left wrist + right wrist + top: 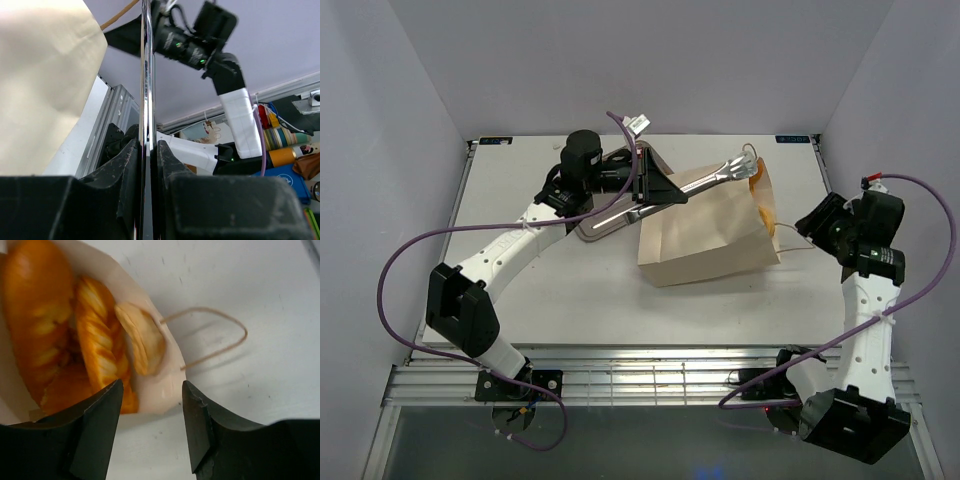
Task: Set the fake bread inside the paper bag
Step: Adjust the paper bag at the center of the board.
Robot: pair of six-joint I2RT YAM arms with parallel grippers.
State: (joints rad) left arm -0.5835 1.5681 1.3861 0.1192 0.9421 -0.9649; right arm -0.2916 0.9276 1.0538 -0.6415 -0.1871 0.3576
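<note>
The paper bag lies on its side mid-table, its mouth facing right. Fake bread shows orange at that mouth. In the right wrist view a fat orange loaf, a braided loaf and a paler piece lie inside the paper bag. My right gripper stands open just outside the rim, holding nothing; from above, the right gripper sits right of the mouth. My left gripper is shut on metal tongs that reach over the bag. In the left wrist view the left gripper clamps the tongs.
A silver tray lies left of the bag, partly under my left arm. The bag's string handle loops onto the white table beside the mouth. The table's right edge is close behind my right arm.
</note>
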